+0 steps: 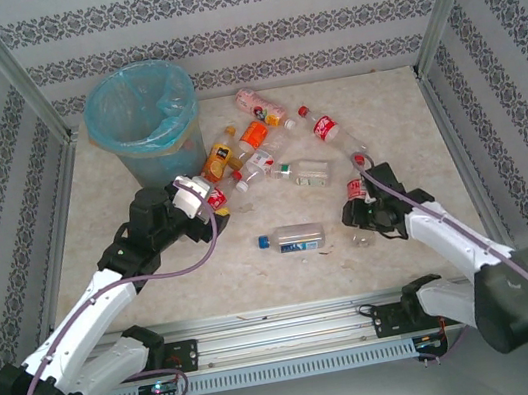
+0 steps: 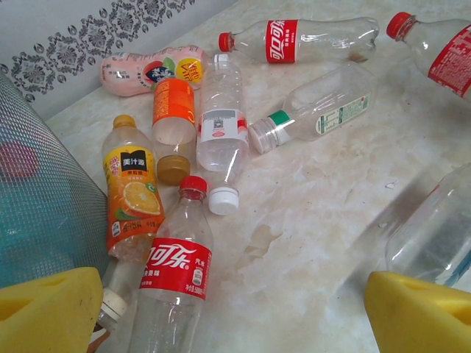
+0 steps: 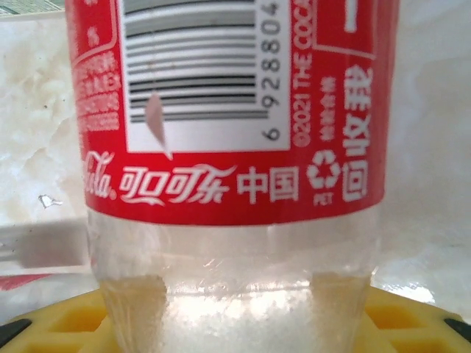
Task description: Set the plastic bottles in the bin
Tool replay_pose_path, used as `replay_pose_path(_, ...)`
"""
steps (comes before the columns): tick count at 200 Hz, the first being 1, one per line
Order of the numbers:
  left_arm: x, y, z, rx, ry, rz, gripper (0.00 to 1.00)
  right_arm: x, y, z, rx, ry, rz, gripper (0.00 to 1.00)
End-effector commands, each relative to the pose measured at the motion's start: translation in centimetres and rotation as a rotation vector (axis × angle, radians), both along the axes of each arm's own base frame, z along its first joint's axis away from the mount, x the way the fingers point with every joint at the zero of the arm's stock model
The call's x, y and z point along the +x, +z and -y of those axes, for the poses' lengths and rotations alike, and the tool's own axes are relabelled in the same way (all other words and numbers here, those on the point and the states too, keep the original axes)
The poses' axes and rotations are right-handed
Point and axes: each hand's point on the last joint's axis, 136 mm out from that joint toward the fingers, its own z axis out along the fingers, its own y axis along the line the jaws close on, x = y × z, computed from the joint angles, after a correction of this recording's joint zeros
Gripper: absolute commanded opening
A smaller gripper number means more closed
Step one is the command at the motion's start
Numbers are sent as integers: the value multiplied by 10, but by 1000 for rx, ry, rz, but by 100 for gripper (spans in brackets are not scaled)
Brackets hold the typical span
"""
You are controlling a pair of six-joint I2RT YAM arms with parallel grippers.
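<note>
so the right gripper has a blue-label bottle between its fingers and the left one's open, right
No, that bottle's label is red, not blue; the right wrist view shows it. It does sit between the right gripper's fingers, and the left gripper is open.

Blue-bagged bin (image 1: 159, 162) sits back left on the marble-look table (image 1: 258, 285). Just right of it is a jumble of plastic bottles (image 1: 257, 153) — a pink bottle (image 1: 259, 104) at the back, an orange-label bottle (image 1: 254, 135) and a red-capped bottle (image 1: 326, 128) off to the right. A clear blue-capped bottle (image 1: 291, 239) lies alone mid-table. The left gripper (image 1: 202, 200) is by a red-label bottle (image 1: 216, 201) near the bin, and the right gripper (image 1: 357, 207) is right at a red-banded bottle (image 1: 355, 188).
</note>
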Motion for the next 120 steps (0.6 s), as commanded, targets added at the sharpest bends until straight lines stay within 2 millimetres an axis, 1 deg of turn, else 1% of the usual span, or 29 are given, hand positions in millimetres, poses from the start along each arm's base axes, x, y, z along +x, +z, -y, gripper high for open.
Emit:
replay_pose_path(1, 0, 33, 7, -71, -15, 82, 92, -16, 2, 5, -3, 12, 2, 52)
replay_pose_path(24, 1, 34, 7, -80, -10, 85, 92, -20, 18, 3, 34, 14, 93, 51)
replay_pose_path(41, 1, 34, 8, -92, -11, 78, 92, -22, 30, 6, 42, 6, 164, 50)
replay_pose_path(74, 2, 41, 10, -122, -10, 77, 92, -25, 52, 6, 71, 9, 295, 49)
replay_pose_path(105, 2, 45, 15, -154, -22, 53, 92, -27, 67, 3, 86, 36, 337, 48)
replay_pose_path(120, 3, 51, 17, -177, -24, 50, 92, -26, 75, 0, 93, 53, 354, 47)
